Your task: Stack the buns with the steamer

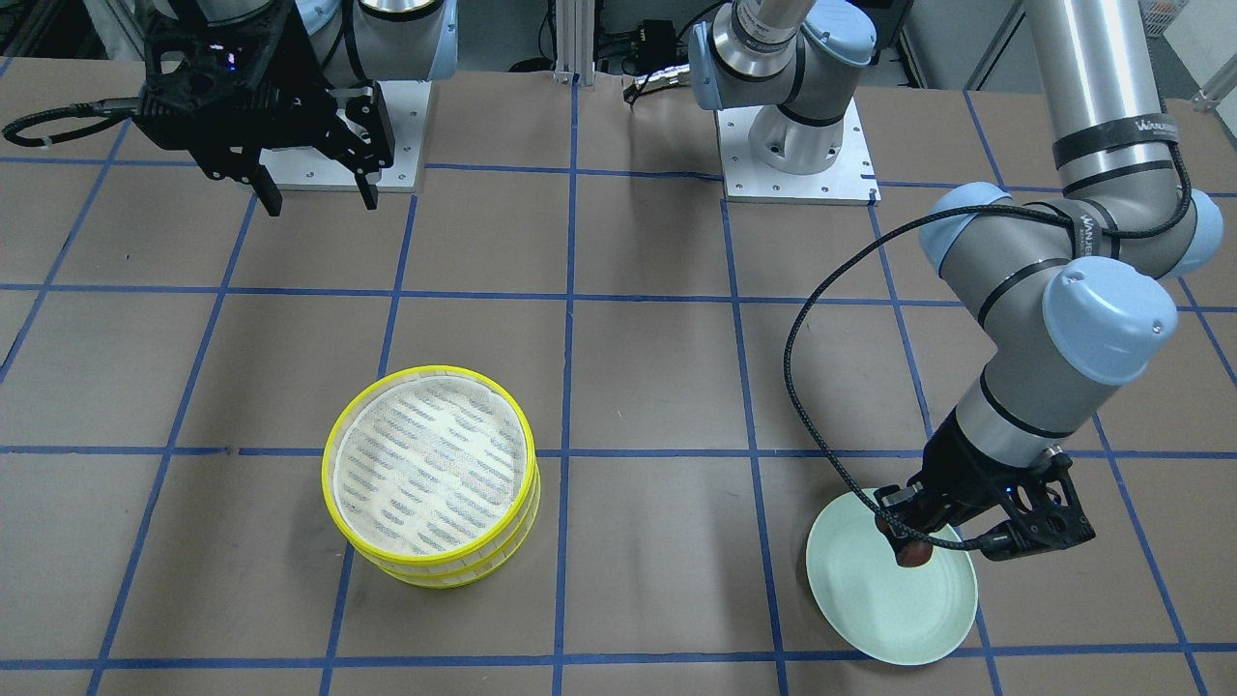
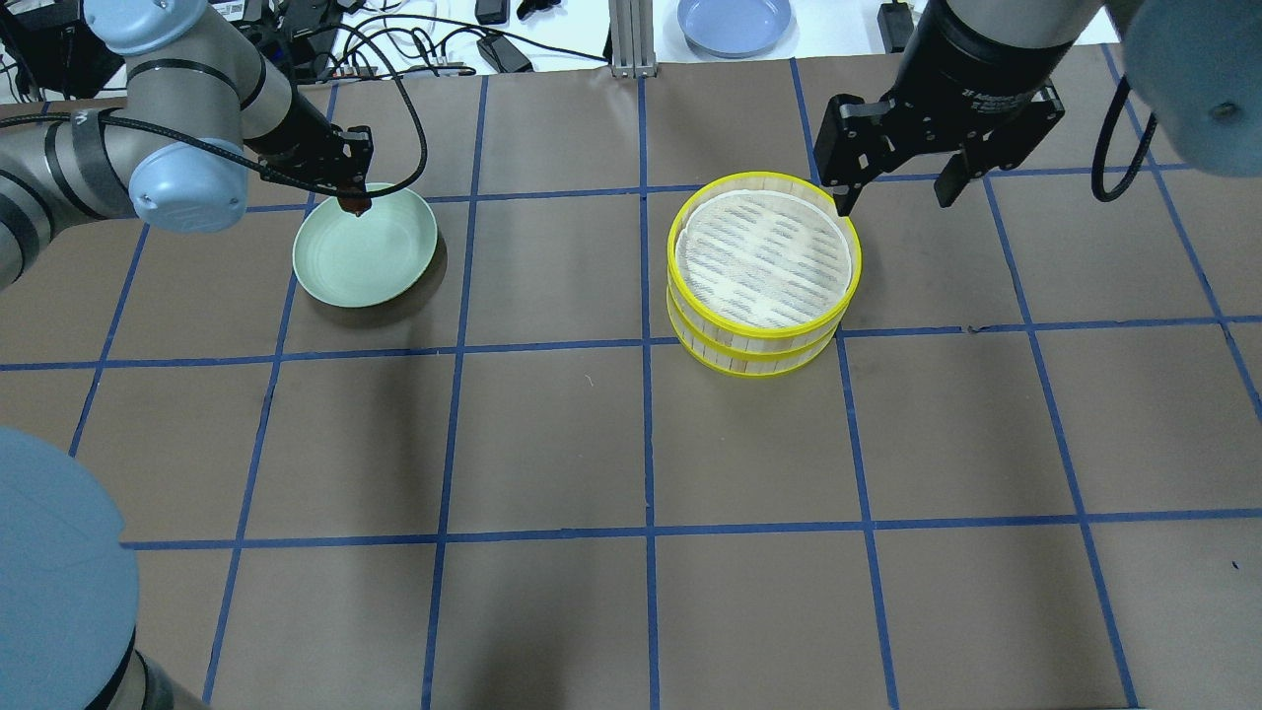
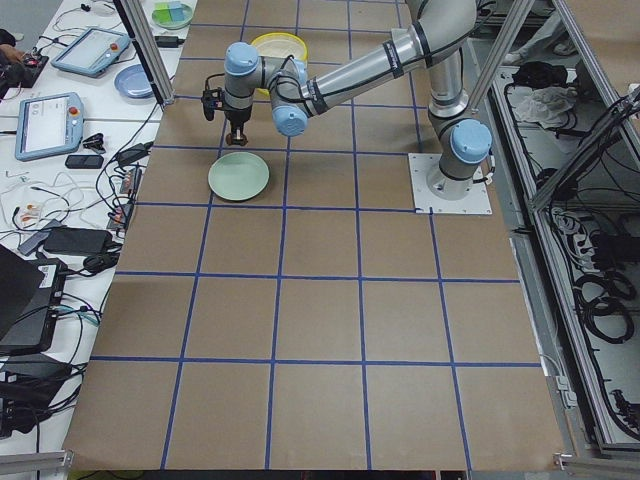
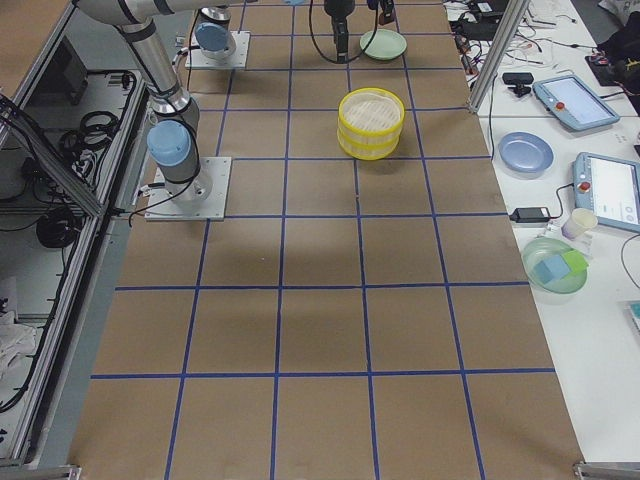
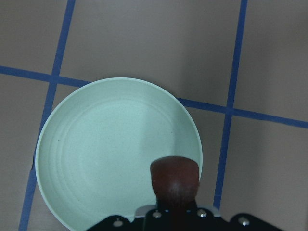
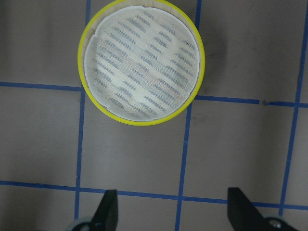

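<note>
Brown paper gridded with blue tape covers the table (image 2: 552,444); a white bench holding a blue plate (image 2: 735,22) lines the overhead view's top edge. The yellow steamer (image 2: 749,357) stands right of centre, and the right gripper (image 2: 895,197) hangs at its upper right, spread wide and empty. At upper left, over the far rim of the pale green plate (image 2: 365,266), the left gripper (image 2: 352,197) pinches the reddish-brown bun (image 5: 175,179).

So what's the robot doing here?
The left gripper is shut on a dark brown bun, holding it at the edge of the green plate. Nothing else is on the plate. The right gripper hangs open in the air, off to one side of the yellow steamer, whose top tray is empty.
</note>
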